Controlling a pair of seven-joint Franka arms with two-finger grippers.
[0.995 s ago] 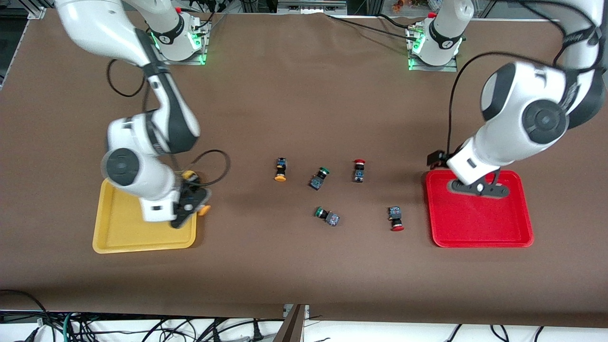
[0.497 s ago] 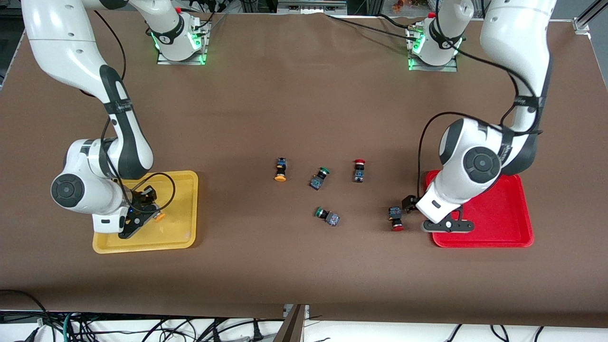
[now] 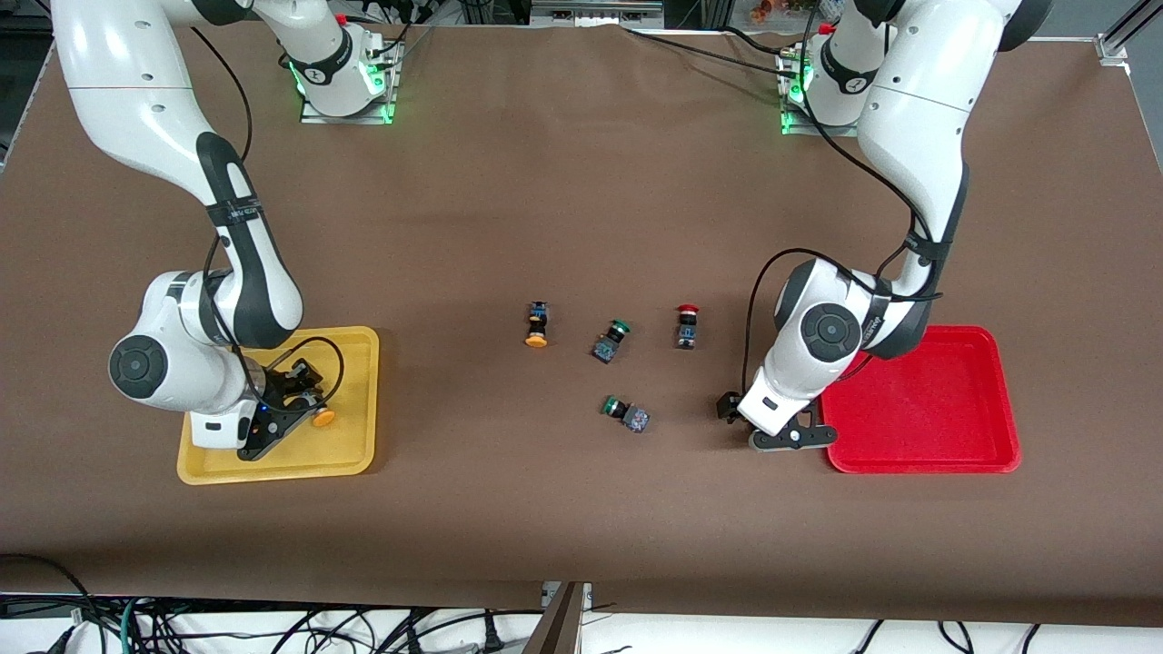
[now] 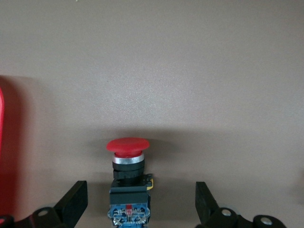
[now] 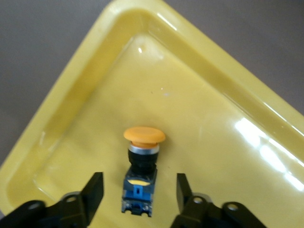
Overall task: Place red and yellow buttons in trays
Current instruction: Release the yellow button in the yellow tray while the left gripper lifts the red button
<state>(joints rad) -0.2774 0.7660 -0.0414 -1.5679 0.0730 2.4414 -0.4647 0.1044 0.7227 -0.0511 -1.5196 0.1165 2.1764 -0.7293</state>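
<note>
My right gripper (image 3: 304,406) hangs open low over the yellow tray (image 3: 356,363). A yellow button (image 5: 141,178) lies in the tray (image 5: 213,80) between the fingers of the right gripper (image 5: 138,190), untouched; its cap shows in the front view (image 3: 322,418). My left gripper (image 3: 756,423) is open, low over the table beside the red tray (image 3: 918,467). A red button (image 4: 127,183) lies between the fingers of the left gripper (image 4: 140,202), untouched, and is hidden in the front view. A second yellow button (image 3: 537,325) and a second red button (image 3: 687,327) lie mid-table.
Two green-capped buttons lie mid-table, one (image 3: 611,341) between the loose yellow and red buttons, the other (image 3: 627,413) nearer the front camera. The red tray's edge shows in the left wrist view (image 4: 4,156). Its floor is bare.
My right gripper carried the yellow button over the yellow tray, lowered and let it go. My left gripper moved from over the red tray to the red button beside it.
</note>
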